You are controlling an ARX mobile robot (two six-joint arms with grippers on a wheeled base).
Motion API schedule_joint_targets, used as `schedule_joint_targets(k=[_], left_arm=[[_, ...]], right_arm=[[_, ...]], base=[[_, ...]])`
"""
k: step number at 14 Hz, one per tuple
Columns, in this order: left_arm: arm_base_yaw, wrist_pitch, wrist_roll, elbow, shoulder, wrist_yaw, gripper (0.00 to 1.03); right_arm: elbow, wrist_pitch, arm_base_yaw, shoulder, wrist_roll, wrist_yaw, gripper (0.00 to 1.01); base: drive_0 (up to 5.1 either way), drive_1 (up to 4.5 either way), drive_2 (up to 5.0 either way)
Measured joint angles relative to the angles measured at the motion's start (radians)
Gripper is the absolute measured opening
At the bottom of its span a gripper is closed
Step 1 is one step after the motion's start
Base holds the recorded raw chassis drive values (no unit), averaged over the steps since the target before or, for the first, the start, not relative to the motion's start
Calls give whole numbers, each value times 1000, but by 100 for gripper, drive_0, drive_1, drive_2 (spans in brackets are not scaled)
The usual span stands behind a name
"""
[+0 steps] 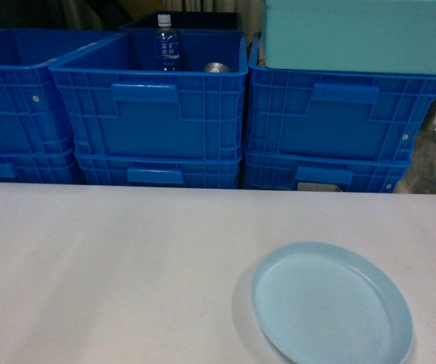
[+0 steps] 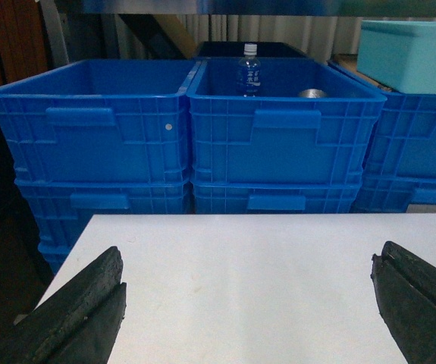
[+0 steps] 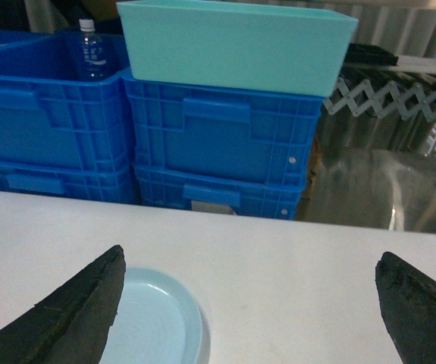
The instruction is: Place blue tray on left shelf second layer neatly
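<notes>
Blue tray (image 3: 153,322) seen flat on table (image 1: 111,258), below right gripper (image 3: 248,318), nearer its left finger, ungrasped. Both grippers spread, left gripper (image 2: 248,303) empty. Pick-up, shelving outstanding.

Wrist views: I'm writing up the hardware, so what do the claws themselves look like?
Each wrist view shows two matte black fingers with a rough, rubbery-looking surface, tapering toward the tip: left claw, right claw. A seam runs along the left claw's fingers. No cables or markings show.
</notes>
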State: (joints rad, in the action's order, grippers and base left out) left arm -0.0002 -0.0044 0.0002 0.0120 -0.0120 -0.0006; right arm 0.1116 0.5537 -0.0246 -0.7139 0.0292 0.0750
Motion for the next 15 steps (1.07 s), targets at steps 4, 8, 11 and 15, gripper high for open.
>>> schedule_joint_targets(k=[4,8,11,15], left_arm=[[0,0,0,0,0,0,98],[0,0,0,0,0,0,98],[0,0,0,0,0,0,98],[0,0,0,0,0,0,98]], right_arm=[[60,119,-99,-339,29,-41,98],[126,361,-179,-729,68,-115,98],[220,432,-176,-1000,76,-149,98],[328,428,-160,-1165,67,-163,98]], base=[[0,0,0],[0,0,0],[0,0,0],[0,0,0]])
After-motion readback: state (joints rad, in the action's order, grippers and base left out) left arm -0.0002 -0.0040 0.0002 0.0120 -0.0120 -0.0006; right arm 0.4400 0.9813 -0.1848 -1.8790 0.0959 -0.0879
